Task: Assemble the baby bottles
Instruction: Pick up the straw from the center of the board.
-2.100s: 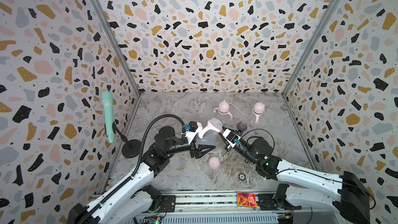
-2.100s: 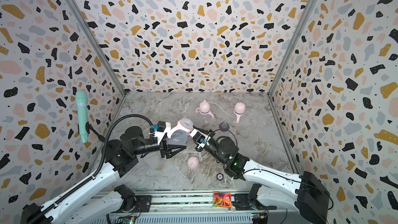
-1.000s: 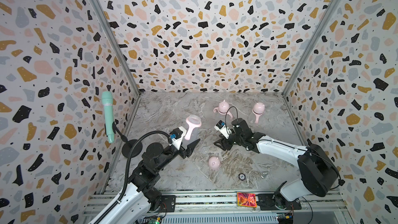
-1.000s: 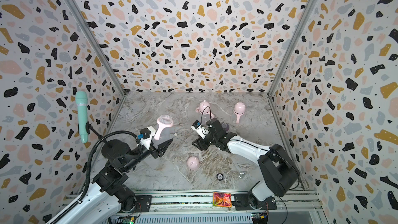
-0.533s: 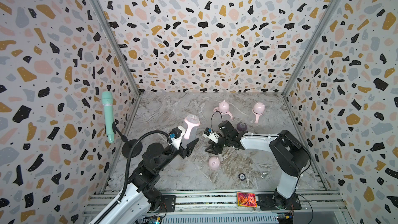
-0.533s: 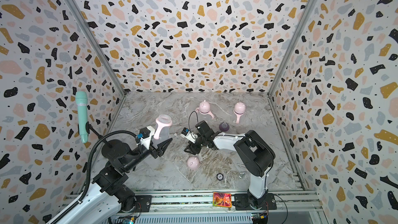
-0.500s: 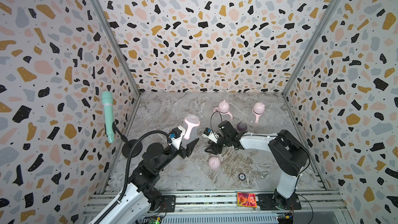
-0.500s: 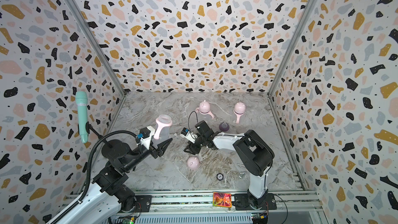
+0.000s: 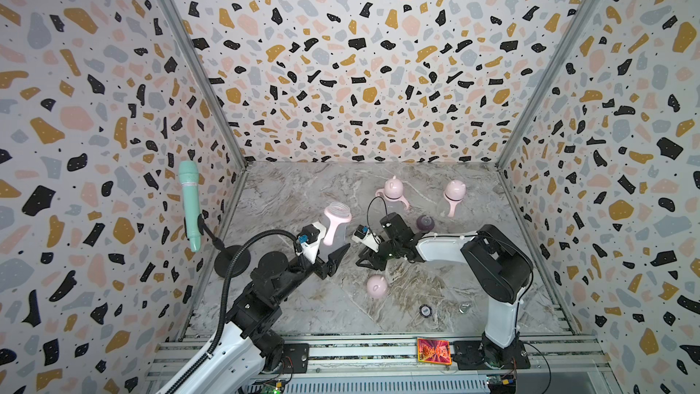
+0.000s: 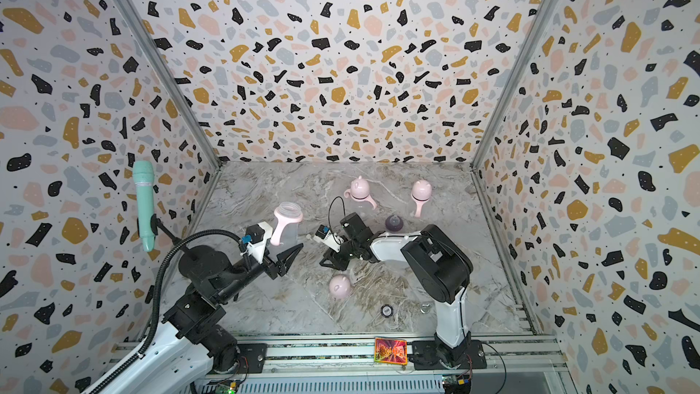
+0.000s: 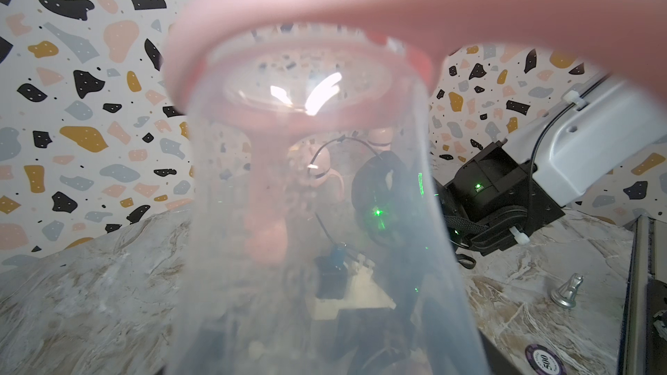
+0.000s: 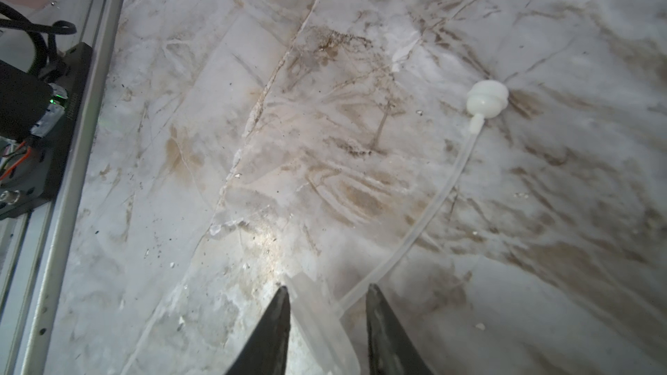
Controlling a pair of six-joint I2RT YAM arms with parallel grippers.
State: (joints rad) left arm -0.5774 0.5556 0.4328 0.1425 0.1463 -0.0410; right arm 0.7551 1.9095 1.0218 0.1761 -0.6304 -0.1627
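Risk: limp clear straw (image 12: 415, 236) slipping from right gripper (image 12: 327, 286) on lift, its white ball end (image 12: 487, 99) dragging on surface (image 12: 180, 120).
Right jaws narrow, straddling straw's flat end, low at mid-surface. Pinched or not: can't tell.
Left gripper (image 9: 333, 250) clamped on open bottle (image 9: 336, 221), raised between centre and left edge. Any tilt would spoil insertion.
Two capped bottles (image 9: 392, 193) near back edge.

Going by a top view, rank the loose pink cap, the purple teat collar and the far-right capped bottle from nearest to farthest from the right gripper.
1. loose pink cap: just in front of the right gripper, toward the rail.
2. purple teat collar: behind the right forearm, mid-floor.
3. far-right capped bottle: standing at the back, on the right side.
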